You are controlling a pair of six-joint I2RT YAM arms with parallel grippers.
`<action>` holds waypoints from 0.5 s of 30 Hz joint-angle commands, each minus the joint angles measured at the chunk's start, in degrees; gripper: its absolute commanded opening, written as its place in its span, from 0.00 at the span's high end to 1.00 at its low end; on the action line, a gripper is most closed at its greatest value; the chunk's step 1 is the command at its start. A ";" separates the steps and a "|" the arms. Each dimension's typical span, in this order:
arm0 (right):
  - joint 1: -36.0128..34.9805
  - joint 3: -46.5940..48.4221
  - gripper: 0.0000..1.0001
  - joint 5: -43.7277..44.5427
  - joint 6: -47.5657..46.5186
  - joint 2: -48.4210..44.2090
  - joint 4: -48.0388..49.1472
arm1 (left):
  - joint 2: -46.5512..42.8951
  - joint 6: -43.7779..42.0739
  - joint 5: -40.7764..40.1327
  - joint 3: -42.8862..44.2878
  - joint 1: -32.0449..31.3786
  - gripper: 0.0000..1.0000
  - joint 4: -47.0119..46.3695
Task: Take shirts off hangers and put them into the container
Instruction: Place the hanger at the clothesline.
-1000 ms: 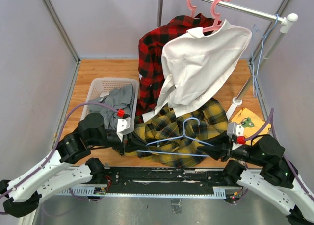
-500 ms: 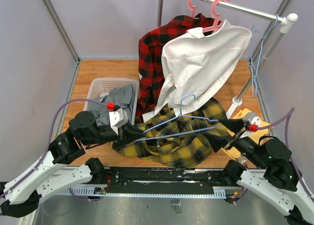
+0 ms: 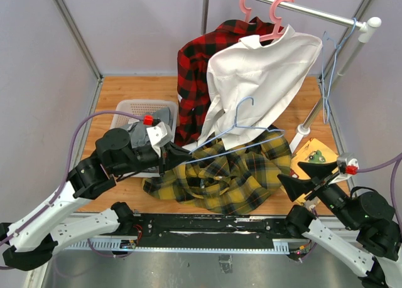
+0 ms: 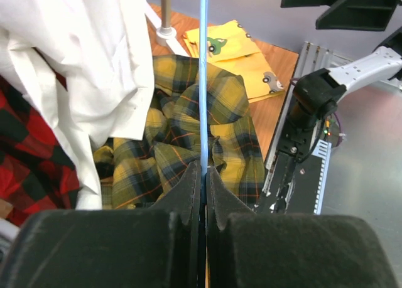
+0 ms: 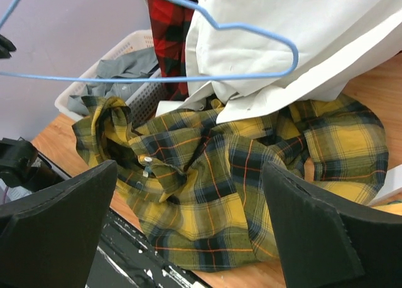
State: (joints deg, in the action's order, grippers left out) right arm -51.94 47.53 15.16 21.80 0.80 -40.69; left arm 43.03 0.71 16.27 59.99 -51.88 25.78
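On the wooden tabletop (image 3: 125, 90) the yellow plaid shirt (image 3: 232, 181) lies heaped at lower centre, seemingly free of the blue hanger (image 4: 203, 81) pinched tight by the left gripper (image 4: 202, 175), so the right gripper (image 3: 301, 177), spread wide and holding nothing, should bite a thick fold before lifting it towards the basket (image 3: 135, 106) at upper left.

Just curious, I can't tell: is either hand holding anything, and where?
Left hand pinches the thin light-blue wire hanger at one corner; right hand holds nothing.

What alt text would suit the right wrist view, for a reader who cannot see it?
A yellow-and-green plaid shirt lies crumpled on the wooden table below the open right end effector. A bare light-blue hanger hangs in the air above it, before a white shirt.
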 commanded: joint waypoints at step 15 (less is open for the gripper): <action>0.53 -1.66 0.02 3.63 -0.20 2.98 -3.27 | -0.87 0.29 -20.98 -1.14 0.29 1.00 1.48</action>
State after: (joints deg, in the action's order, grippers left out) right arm -51.94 46.44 18.26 22.22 2.50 -43.62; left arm 41.74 1.52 0.19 58.43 -51.88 29.47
